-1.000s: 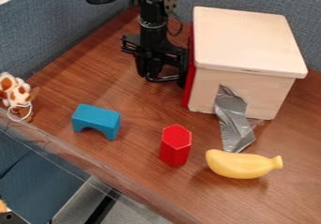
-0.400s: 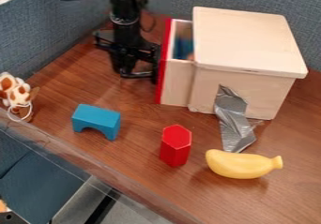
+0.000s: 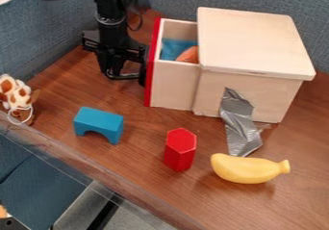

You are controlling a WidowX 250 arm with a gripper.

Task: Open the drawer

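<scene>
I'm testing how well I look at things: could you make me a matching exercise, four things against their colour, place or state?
1. Drawer
2. Toy banana
3. Hexagonal block
4. Silver tape

A. Red, standing upright
B. Stuck to the side of the wooden box
C. Open
D. Yellow, lying down

Pairs: 1-C, 2-D, 3-A, 4-B

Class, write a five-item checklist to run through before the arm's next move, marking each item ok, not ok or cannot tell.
1. Drawer pulled out of the box: ok.
2. Drawer opened to its limit: cannot tell.
3. Hand free of the drawer's red front: cannot tell.
4. Blue block, red block and banana apart from the drawer: ok.
5. Red block standing upright: ok.
</scene>
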